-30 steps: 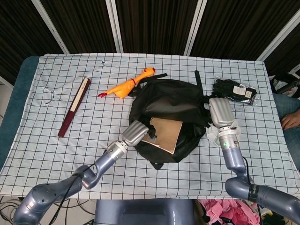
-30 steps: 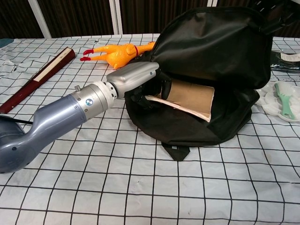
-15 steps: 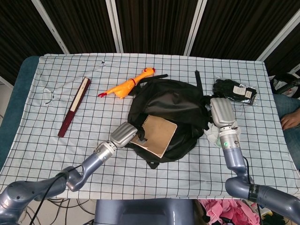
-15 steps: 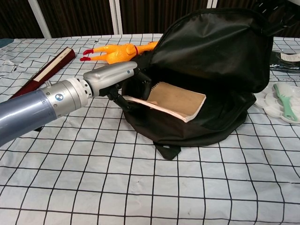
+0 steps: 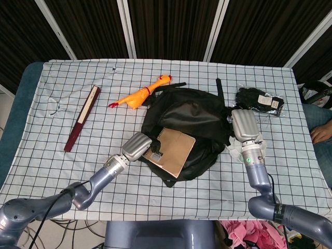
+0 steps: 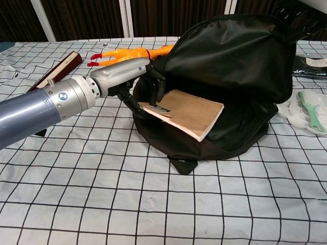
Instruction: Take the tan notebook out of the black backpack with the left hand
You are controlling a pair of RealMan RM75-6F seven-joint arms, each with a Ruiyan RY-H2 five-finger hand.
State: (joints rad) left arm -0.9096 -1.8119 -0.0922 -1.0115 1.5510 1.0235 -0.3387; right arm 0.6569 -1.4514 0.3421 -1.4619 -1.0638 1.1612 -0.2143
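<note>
The tan notebook sticks halfway out of the open mouth of the black backpack, its near corner tilted up. My left hand grips the notebook's spiral-bound left edge, fingers above and below it. My right hand holds up the backpack's opened flap by its edge; in the chest view its dark fingers show at the top right.
A yellow rubber chicken lies behind the backpack. A dark red folded fan lies at the left. A black packet sits far right, and a white dish with a green brush beside the backpack.
My left hand has pulled the notebook leftward and out of the backpack's mouth, then lifted its gripped edge slightly. The backpack shifted a little with it. The right hand stayed put.
</note>
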